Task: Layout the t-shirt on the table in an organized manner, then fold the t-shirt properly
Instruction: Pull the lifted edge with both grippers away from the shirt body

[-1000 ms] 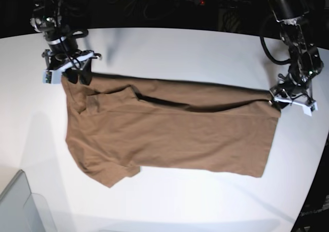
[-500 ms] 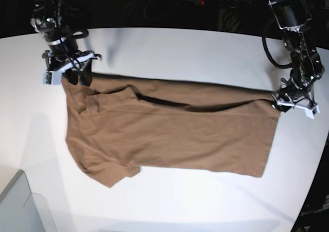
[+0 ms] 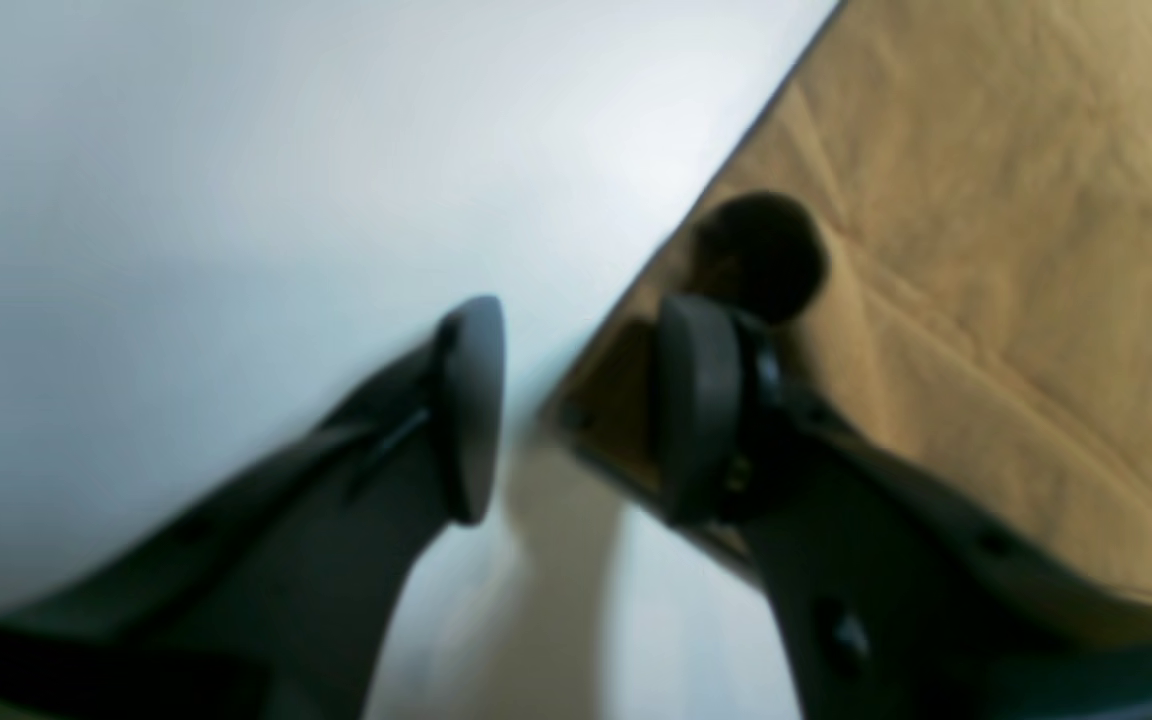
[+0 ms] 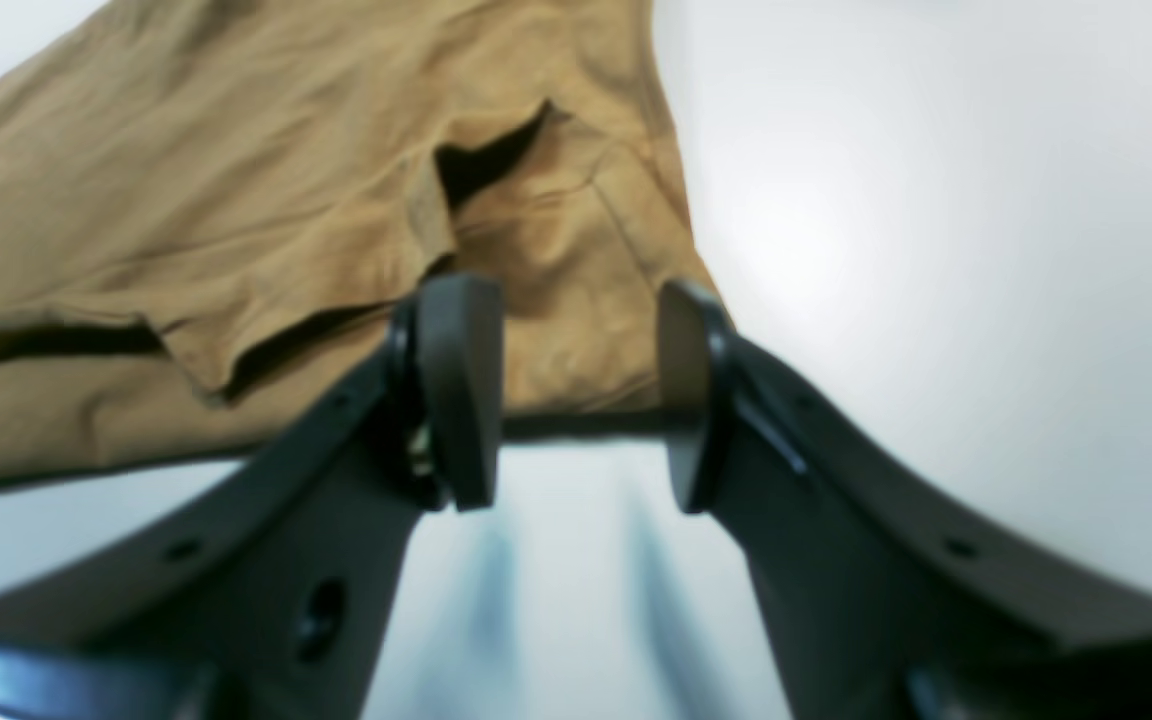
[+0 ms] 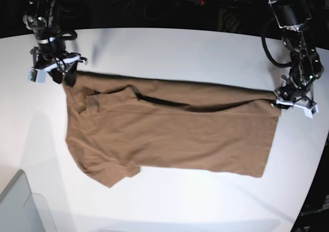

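With the plain brown cloth t-shirt (image 5: 169, 129) lying folded lengthwise on the smooth white table (image 5: 180, 52), both grippers, left (image 3: 576, 410) and right (image 4: 576, 395), stand ready, jaws apart and empty just beside its far corners, about to grasp the cloth.

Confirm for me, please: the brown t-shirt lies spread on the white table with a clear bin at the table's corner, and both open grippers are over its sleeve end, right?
Not quite. In the base view only the right gripper is at the sleeve end of the t-shirt; the left gripper is at the hem corner. The table and bin are right.
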{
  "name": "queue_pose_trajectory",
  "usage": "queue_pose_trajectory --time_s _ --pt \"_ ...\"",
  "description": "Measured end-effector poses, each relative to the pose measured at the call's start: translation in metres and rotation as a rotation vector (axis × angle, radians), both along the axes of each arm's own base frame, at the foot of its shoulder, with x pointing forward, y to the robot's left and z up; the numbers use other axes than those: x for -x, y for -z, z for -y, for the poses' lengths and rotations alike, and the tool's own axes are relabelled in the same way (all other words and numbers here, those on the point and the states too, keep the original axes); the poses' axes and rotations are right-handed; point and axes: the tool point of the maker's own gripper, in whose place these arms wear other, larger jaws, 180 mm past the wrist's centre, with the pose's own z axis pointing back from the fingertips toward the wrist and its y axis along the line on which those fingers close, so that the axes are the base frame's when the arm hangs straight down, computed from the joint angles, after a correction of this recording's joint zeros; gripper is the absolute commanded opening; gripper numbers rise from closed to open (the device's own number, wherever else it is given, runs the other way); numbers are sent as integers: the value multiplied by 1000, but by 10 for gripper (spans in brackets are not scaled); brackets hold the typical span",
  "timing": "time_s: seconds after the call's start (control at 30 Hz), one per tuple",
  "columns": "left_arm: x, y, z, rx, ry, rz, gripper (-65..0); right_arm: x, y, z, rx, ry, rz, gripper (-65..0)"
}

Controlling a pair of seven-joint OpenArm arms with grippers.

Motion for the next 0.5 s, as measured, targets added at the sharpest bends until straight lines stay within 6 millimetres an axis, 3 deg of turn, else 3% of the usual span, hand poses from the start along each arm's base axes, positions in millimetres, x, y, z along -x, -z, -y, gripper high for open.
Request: queue_pose_trajectory --time_s 0.1,0.33,0.5 --pt "-7 2 16 -10 55 0 -438 1 0 3 3 8 0 -357" --pt "-10 5 28 2 79 -2 -650 4 17 6 -23 42 -39 -297" --pt "-10 4 29 9 74 4 -650 -1 27 9 -32 54 -53 -298"
